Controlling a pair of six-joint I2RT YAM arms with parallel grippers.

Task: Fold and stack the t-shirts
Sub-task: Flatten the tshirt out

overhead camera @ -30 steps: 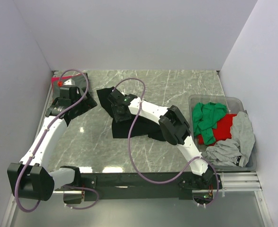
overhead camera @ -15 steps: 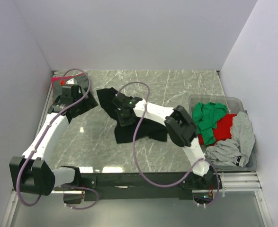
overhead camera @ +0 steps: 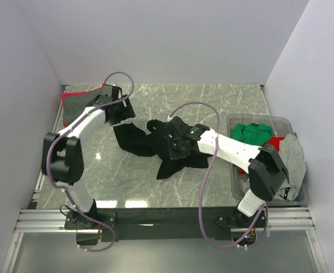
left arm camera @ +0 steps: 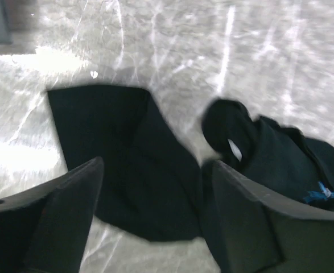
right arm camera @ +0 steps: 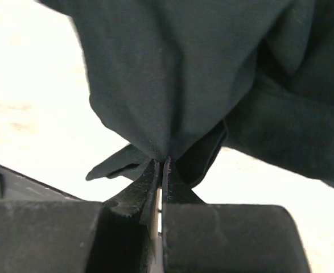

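Right gripper (right arm camera: 162, 164) is being used for the step in hand, judged to be the spreading of the black shirt (overhead camera: 141, 142) before it is folded. For this to go well, the pinch is best carried low and outward across the table (overhead camera: 212, 102), so that the crumpled cloth is being drawn flat rather than lifted into a heap. The left gripper (left arm camera: 154, 165) ought to be brought down on the opposite edge, so that the cloth is being stretched between two points. So thin a pinch risks being pulled free if the drag is hurried.

Nearest, at the right, a green shirt (overhead camera: 249, 136), a red shirt (overhead camera: 269, 149) and a grey shirt (overhead camera: 286, 165) are being held heaped in the bin (overhead camera: 252, 117). Just left of it, the right gripper's jaws are being pressed fully together on a fold of the black shirt, which is hanging bunched from them in the wrist view. That shirt is lying crumpled mid-table, with one part spread flat towards the left. Farther back, the left gripper is being closed, still mostly open, above that flat part, gripping nothing. At the far left corner a pile (overhead camera: 75, 102) of red and grey cloth is lying, seemingly folded.
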